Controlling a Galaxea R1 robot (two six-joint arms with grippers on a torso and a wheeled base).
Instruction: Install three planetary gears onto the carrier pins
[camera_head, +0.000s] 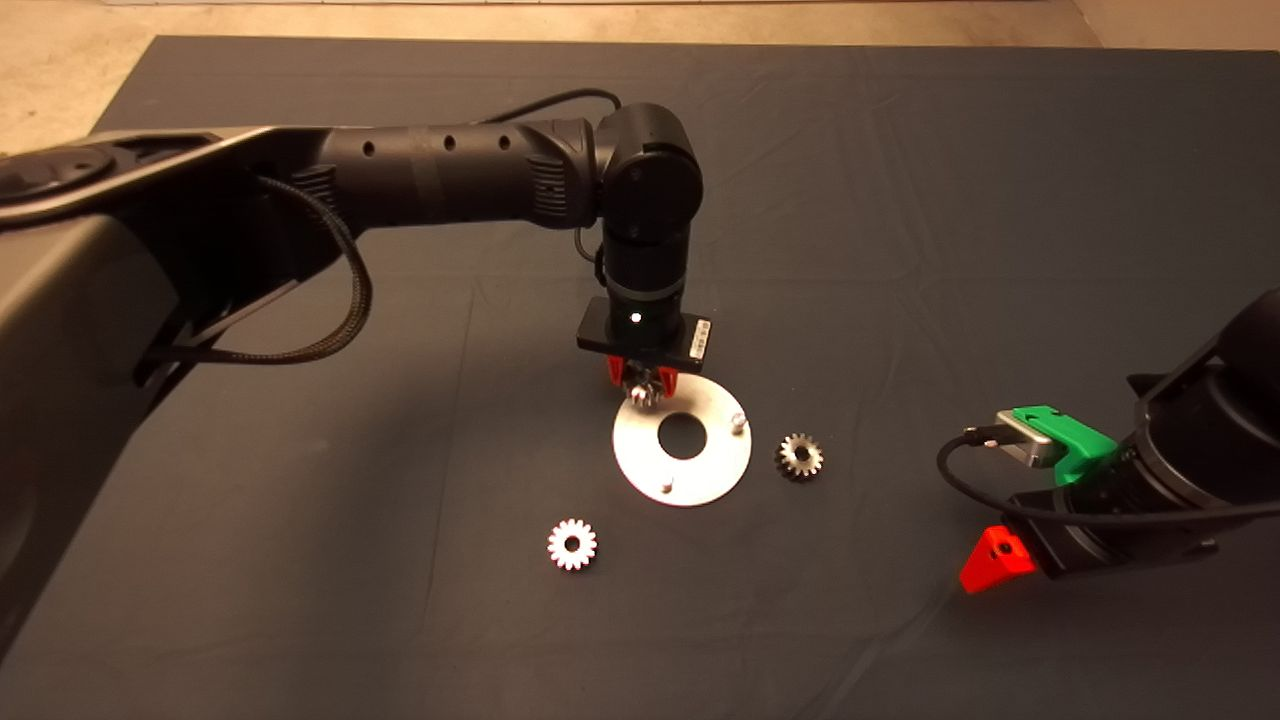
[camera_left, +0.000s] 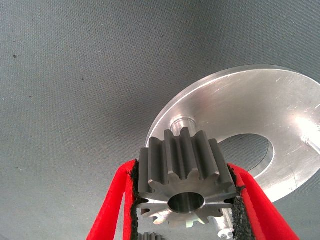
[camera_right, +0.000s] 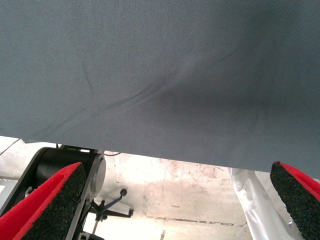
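My left gripper hangs over the far left rim of the flat silver disc and is shut on a planetary gear. In the left wrist view the gripper clamps this gear by its teeth between the black pads, a little above the disc and close beside one carrier pin. Two other pins stand bare on the rim. One loose gear lies on the mat near the disc's front left, another to its right. My right gripper is parked at the lower right, open and empty.
The dark mat has shallow creases. The left arm's black forearm spans the mat's far left half. In the right wrist view the open gripper looks past the mat's edge at the floor and a stand's base.
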